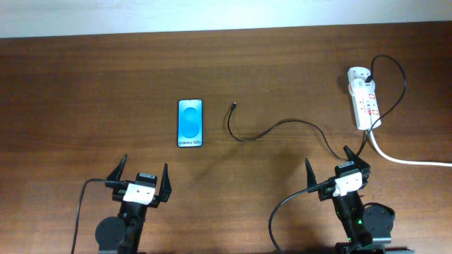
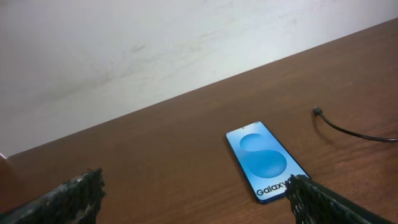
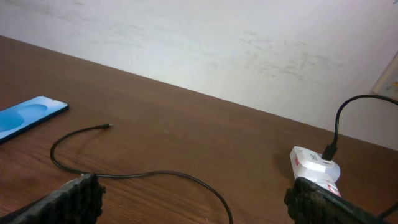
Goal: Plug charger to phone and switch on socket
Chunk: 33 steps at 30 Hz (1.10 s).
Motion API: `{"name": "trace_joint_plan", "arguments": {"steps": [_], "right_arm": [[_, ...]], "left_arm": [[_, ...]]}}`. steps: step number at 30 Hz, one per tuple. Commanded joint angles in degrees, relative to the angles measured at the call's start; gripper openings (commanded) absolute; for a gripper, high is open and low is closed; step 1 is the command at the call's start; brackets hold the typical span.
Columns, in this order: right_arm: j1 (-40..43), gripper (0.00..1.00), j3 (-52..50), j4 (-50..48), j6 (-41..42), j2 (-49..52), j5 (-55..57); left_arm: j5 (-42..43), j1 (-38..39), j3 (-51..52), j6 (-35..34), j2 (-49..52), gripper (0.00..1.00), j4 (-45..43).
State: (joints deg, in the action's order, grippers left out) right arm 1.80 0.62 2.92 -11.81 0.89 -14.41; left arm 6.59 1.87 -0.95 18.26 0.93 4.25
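Note:
The phone [image 1: 190,123] lies flat on the table, blue screen up; it also shows in the left wrist view [image 2: 266,160] and at the left edge of the right wrist view [image 3: 28,116]. The charger cable [image 1: 282,127] runs from its free plug tip [image 1: 234,107], right of the phone, to the socket [image 1: 364,97], a white power strip at the far right. The tip shows in the left wrist view [image 2: 317,111]; the cable [image 3: 143,175] and socket [image 3: 314,165] show in the right wrist view. My left gripper [image 1: 143,178] is open, empty, near of the phone. My right gripper [image 1: 335,169] is open and empty.
The power strip's thick white cord [image 1: 409,161] runs off the right edge of the table. A pale wall [image 2: 155,50] stands behind the table's far edge. The charger cable passes close to my right gripper's right finger.

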Motion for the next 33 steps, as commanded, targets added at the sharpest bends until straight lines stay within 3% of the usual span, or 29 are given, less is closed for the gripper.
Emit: {"name": "trace_joint_plan", "arguments": {"steps": [1,9,12,16,24,28,33], "right_arm": [[-0.28,0.98,-0.31,0.26,0.24,-0.7,-0.31],[-0.28,0.98,-0.31,0.26,0.24,-0.7,-0.28],[-0.28,0.98,-0.31,0.26,0.24,-0.7,-0.31],[-0.28,0.98,-0.31,0.26,0.24,-0.7,-0.31],[-0.28,0.98,-0.31,0.26,0.24,-0.7,-0.31],[-0.28,0.98,-0.31,0.26,0.24,-0.7,-0.31],[-0.28,0.98,-0.31,0.26,0.24,-0.7,-0.31]], "left_arm": [[-0.44,0.22,-0.07,-1.57,-0.52,0.99,-0.52],[-0.42,0.22,-5.73,-10.1,4.7,0.99,-0.5],[-0.44,0.22,-9.68,-10.45,9.14,0.99,-0.5],[0.07,0.22,-18.47,-16.15,17.35,0.99,1.31],[7.08,0.22,-42.16,-16.13,45.11,0.99,14.53],[12.7,0.22,-59.63,-16.11,62.73,0.99,26.32],[13.42,0.24,-79.93,-16.13,80.87,0.99,44.35]]}}
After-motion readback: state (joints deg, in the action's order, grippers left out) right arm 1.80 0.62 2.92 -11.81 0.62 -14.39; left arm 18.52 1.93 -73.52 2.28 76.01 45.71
